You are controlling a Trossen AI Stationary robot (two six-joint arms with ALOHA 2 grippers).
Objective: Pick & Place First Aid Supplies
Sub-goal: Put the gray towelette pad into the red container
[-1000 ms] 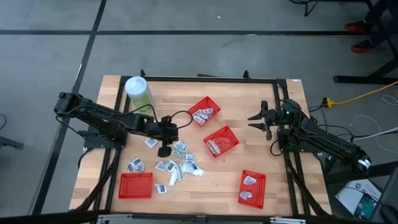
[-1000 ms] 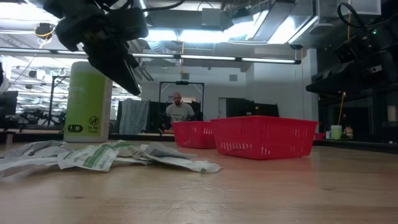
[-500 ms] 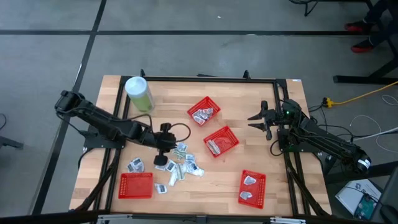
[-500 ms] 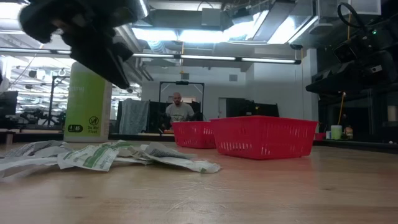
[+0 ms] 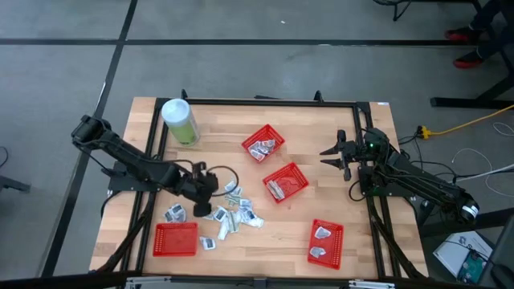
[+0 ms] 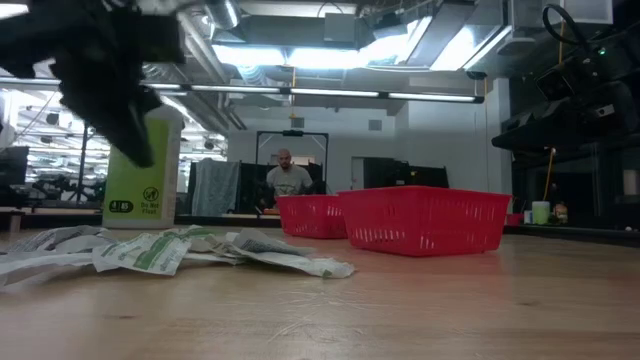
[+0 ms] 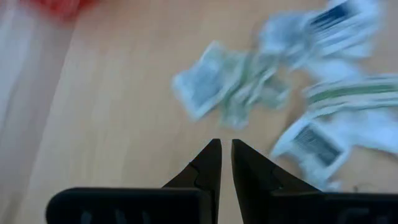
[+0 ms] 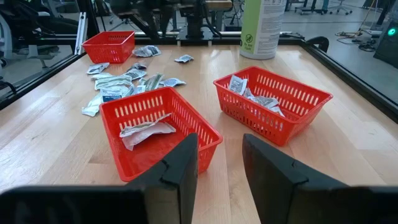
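Observation:
The first aid supplies (image 5: 229, 212) are small flat white-grey packets, some marked green or blue. They lie loose on the wooden table left of centre and also show in the low view (image 6: 150, 250) and, blurred, in the left wrist view (image 7: 205, 87). My left gripper (image 5: 202, 210) hangs above the left part of this scatter, slanting down. Its fingertips (image 7: 225, 146) are shut, with nothing between them and clear of the packets. My right gripper (image 5: 333, 152) waits at the table's right side, open (image 8: 221, 155) and holding nothing.
Red mesh baskets stand at centre far (image 5: 277, 136), centre (image 5: 301, 172) and near right (image 5: 328, 223), each holding packets. Another basket (image 5: 175, 239) is at the near left. A tall pale-green canister (image 5: 180, 120) stands at the far left. A black frame edges the table.
My left gripper has swung toward the table's left and near edges, over the scattered packets, turning as it went. Its fingers stayed shut. The packets have not moved.

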